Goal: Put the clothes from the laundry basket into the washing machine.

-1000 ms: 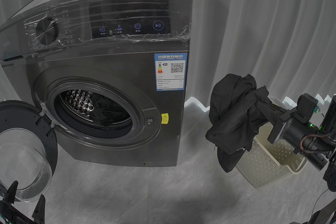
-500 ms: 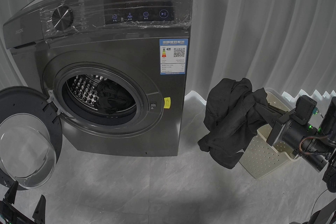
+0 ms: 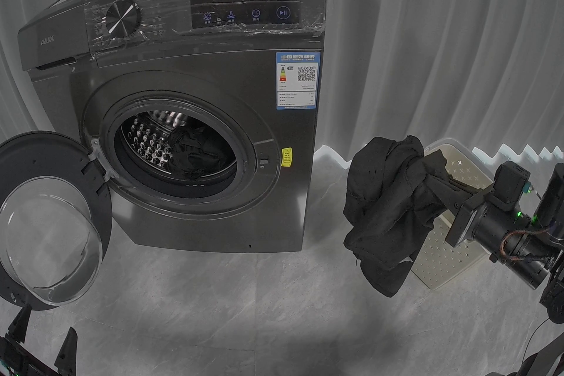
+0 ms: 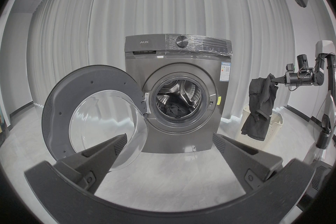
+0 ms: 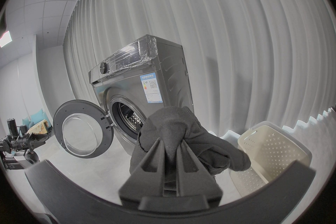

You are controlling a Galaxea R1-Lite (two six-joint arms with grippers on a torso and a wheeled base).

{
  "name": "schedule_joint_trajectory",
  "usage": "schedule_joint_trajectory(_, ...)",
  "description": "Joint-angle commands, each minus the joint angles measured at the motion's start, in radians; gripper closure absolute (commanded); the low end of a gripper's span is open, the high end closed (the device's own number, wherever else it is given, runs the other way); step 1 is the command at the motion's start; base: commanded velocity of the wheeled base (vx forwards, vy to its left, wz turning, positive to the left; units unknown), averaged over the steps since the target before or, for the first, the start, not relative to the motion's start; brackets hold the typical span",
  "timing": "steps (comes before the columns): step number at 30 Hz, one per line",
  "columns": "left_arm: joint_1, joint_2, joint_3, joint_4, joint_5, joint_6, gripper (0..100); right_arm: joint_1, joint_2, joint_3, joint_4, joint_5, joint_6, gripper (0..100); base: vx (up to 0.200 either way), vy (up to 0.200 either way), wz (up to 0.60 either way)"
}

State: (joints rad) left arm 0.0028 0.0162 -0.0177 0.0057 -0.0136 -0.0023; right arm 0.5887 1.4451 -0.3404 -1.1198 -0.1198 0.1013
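A black garment [image 3: 388, 201] hangs in the air, with my right gripper [image 3: 445, 187] shut on its upper fold, above the floor beside the cream laundry basket [image 3: 455, 254]. In the right wrist view the fingers [image 5: 159, 158] pinch the cloth [image 5: 178, 126], and the basket [image 5: 276, 151] looks bare inside. The grey washing machine [image 3: 194, 101] stands to the left with its round door [image 3: 50, 218] swung wide open. Dark clothing [image 3: 197, 151] lies in the drum. My left gripper [image 3: 41, 345] is low at the near left, open and holding nothing, and faces the drum [image 4: 178, 98].
White curtains [image 3: 440, 30] hang behind the machine and the basket. Grey tiled floor [image 3: 264, 306] lies open between the machine front and the hanging garment. The open door juts out toward my left gripper [image 4: 171, 151].
The whole head picture has shifted, so the camera moved: the machine now sits higher and farther right. The garment stays clamped in my right gripper and has swayed slightly.
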Motion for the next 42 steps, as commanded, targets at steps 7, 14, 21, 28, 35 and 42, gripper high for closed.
schedule_joint_trajectory(7, 0.0, -0.016, 0.015, 0.0, 0.001, -0.001, 0, 0.003, 0.008, 0.001, 0.0, 0.0, 0.0, 100, 0.0, 0.2, 0.0)
schedule_joint_trajectory(14, 0.0, -0.016, 0.015, 0.0, 0.003, -0.004, 0, 0.014, 0.008, 0.001, 0.0, -0.003, 0.002, 100, 0.0, 0.0, 0.0)
schedule_joint_trajectory(21, 0.0, -0.016, 0.015, -0.001, 0.003, -0.004, 0, 0.014, 0.008, 0.001, 0.0, -0.001, 0.003, 100, -0.143, 0.0, 0.0)
schedule_joint_trajectory(28, 0.0, -0.016, 0.015, -0.001, 0.003, -0.002, 0, 0.014, 0.011, 0.001, 0.0, 0.002, 0.003, 100, -0.029, 0.0, 0.0)
schedule_joint_trajectory(35, 0.0, -0.016, 0.015, 0.0, 0.003, -0.002, 0, 0.014, 0.011, 0.001, 0.0, 0.003, 0.005, 100, 0.0, 0.114, 0.0)
schedule_joint_trajectory(42, 0.0, -0.016, 0.015, 0.0, 0.003, -0.002, 0, 0.016, 0.014, 0.006, 0.0, 0.003, 0.005, 100, 0.0, 0.2, 0.0)
